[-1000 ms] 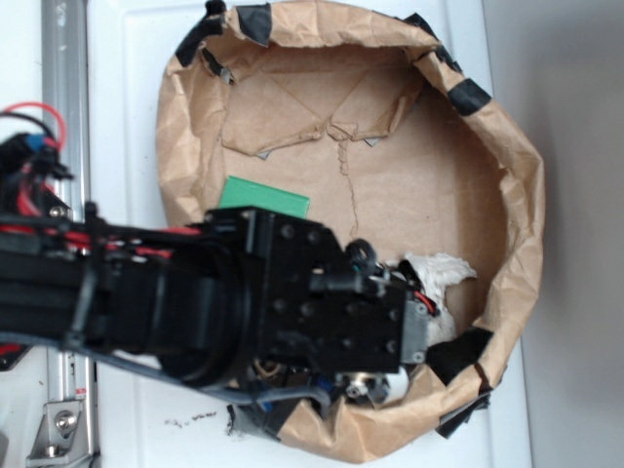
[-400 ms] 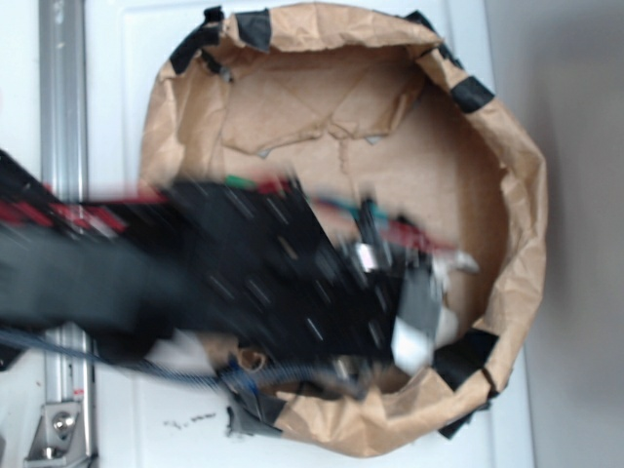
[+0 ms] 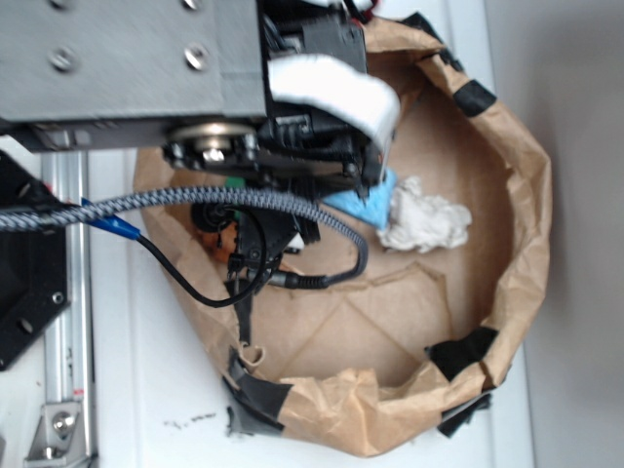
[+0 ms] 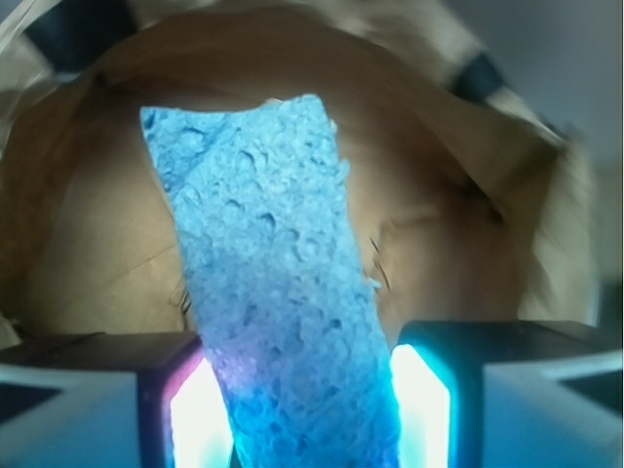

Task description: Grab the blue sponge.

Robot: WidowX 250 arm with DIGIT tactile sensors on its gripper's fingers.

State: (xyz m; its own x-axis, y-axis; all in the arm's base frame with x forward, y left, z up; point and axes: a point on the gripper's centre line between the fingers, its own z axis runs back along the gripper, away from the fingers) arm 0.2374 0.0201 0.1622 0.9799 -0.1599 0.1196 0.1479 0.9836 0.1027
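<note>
In the wrist view we see the blue sponge (image 4: 278, 292), a porous, pitted light-blue block, standing up the middle of the frame with the gripper (image 4: 297, 405) clamped on its lower end, one finger pressed against each side. In the exterior view only a blue corner (image 3: 363, 203) shows at centre, just beside the white cloth wad (image 3: 424, 219) inside the brown paper-lined basket (image 3: 522, 244). Compared with a second ago, our arm has risen close to the camera and now fills the upper left of the frame, and the sponge has come into sight.
</note>
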